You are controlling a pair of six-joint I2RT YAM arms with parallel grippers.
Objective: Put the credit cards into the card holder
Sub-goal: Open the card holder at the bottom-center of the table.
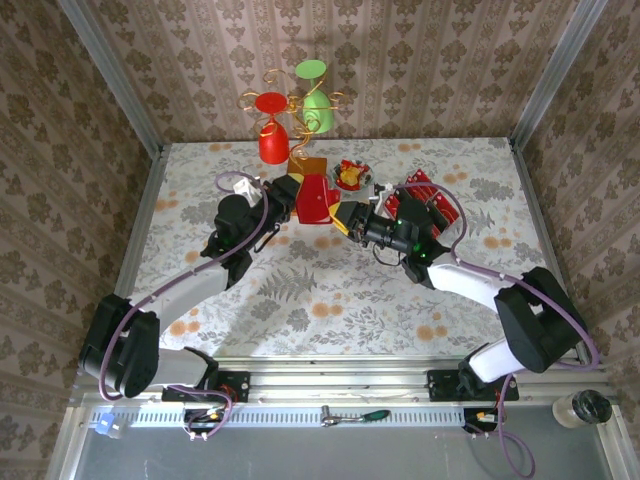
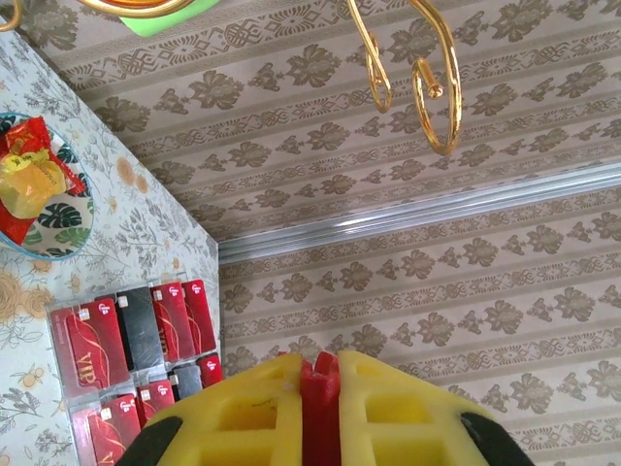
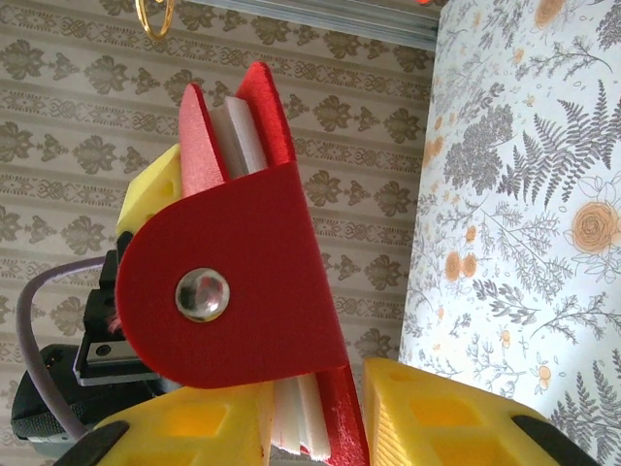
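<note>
Left gripper [image 2: 320, 381] and right gripper [image 3: 312, 427] each clamp an edge of wallet [image 3: 243, 282], holding it aloft, likely to open it for cards [image 2: 136, 335].

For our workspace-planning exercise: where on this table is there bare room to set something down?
Free: the wide cloth between the left arm and right arm, nearer than the card holder; also the far-left corner, left of the red cup. Crowded: the far middle, where left hand, right hand, sweets bowl and credit cards cluster.

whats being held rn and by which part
The card holder, by both arms: the left gripper pinches one edge, the right gripper the opposite edge.
</note>
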